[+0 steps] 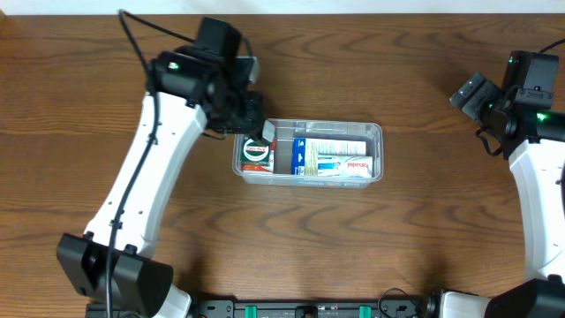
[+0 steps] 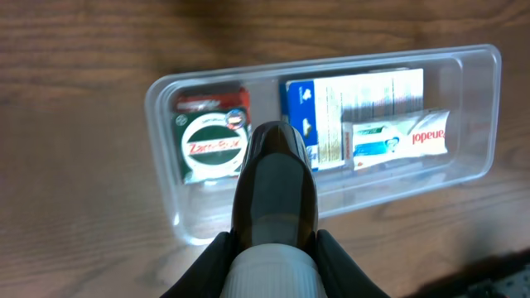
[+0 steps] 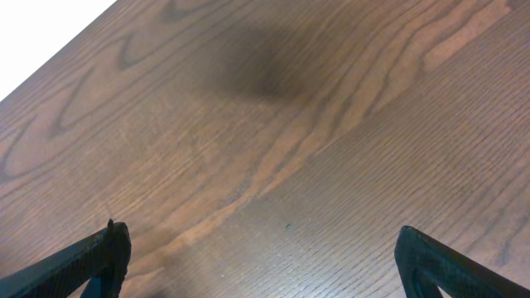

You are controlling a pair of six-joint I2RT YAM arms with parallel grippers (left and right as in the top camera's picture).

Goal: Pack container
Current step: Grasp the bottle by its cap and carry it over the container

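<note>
Item 1. Left gripper: seen closest in the left wrist view, clamped on a dark bottle. The bottle's white ribbed cap is held between the two fingers, and its glossy brown body points away from the camera.

Item 2. Dark bottle: its far end is placed over the left part of the container, between two of the boxes inside. Whether it touches them cannot be told.

Item 3. Container: a clear rectangular tub with rounded corners, set near the middle of the tabletop with its long side running left to right. Three boxes are contained:
- a green box with a red band and a white oval label, laid flat at the left end;
- a blue-and-white box, laid flat along the far wall;
- a white box with red lettering, laid just beside the blue-and-white one, on its near side.

Item 4. Right gripper: held above bare wood at the far right of the tabletop, well apart from the container. Its fingers are spread wide and nothing is held between them.
</note>
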